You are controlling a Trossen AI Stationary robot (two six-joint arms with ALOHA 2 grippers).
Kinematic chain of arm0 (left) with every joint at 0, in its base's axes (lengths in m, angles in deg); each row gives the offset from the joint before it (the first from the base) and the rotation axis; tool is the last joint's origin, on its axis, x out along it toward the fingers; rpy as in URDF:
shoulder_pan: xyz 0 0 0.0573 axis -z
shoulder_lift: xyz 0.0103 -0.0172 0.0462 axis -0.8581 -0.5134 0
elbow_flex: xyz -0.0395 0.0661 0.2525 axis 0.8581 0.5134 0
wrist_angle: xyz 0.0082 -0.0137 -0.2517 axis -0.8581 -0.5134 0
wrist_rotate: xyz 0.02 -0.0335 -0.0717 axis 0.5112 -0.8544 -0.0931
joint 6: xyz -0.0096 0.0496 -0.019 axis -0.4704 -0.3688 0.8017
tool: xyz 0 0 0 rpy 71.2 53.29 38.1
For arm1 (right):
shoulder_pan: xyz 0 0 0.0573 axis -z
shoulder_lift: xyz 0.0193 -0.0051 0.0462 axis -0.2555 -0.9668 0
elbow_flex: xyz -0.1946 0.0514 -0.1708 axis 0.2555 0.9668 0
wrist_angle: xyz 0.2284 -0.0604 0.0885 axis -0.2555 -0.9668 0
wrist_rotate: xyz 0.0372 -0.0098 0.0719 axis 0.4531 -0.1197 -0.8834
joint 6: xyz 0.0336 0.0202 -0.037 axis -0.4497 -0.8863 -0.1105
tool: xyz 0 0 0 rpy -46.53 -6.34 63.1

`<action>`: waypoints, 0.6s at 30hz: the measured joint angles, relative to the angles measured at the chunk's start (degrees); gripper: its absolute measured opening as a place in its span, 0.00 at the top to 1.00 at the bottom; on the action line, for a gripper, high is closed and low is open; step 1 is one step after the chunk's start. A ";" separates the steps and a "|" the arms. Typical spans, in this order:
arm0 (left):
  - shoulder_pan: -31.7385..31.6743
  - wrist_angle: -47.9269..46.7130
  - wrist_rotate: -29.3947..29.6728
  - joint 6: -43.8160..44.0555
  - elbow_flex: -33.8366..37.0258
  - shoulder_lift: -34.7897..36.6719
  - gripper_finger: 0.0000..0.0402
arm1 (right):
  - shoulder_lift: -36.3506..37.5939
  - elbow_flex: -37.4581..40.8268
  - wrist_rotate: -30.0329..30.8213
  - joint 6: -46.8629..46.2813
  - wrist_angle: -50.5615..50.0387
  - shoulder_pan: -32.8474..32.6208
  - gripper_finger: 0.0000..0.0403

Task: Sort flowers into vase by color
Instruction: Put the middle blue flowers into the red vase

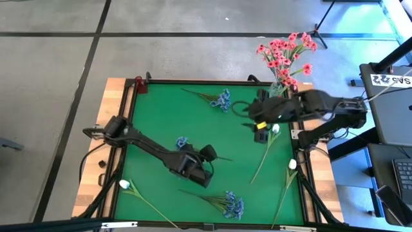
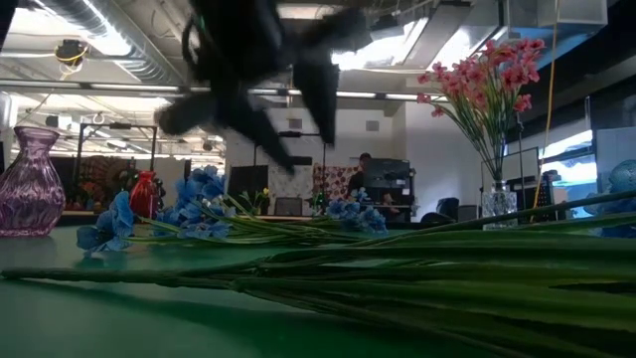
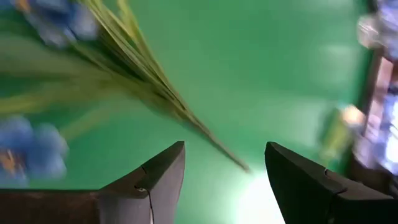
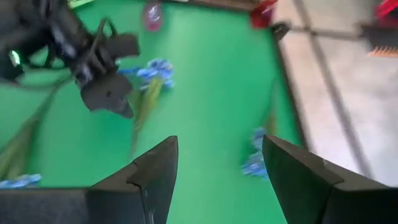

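Presently, the left gripper (image 1: 207, 175) hangs over the middle of the green worktop (image 1: 161, 122), fingers apart and holding nothing; its wrist view shows a blue sprig's stem (image 3: 186, 118) running between and beyond the open fingers. The right gripper (image 1: 259, 122) is near the far right side, close to the clear vase (image 1: 278, 89) of pink flowers (image 1: 286, 55) standing at the worktop's far right corner; its fingers are also apart and empty.

The remaining flowers lie flat on the worktop: a blue sprig at the far edge (image 1: 222, 99), one beside the left arm (image 1: 183, 142), one near the front edge (image 1: 232, 205); white buds at the front left (image 1: 125, 184), just below the right gripper (image 1: 275, 129), and at the right edge (image 1: 291, 164). A purple vase (image 2: 28, 181) stands at the far left in the low view.

Judgement: the sprigs look very light, with thin, flexible stems and soft blooms that would crush. A grip on the stem just below the bloom cluster should limit drooping and swinging.
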 joint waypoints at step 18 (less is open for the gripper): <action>-7.23 -5.33 -15.00 2.77 -0.02 -4.10 0.46 | 2.12 -2.27 -2.56 7.21 -12.21 7.38 0.42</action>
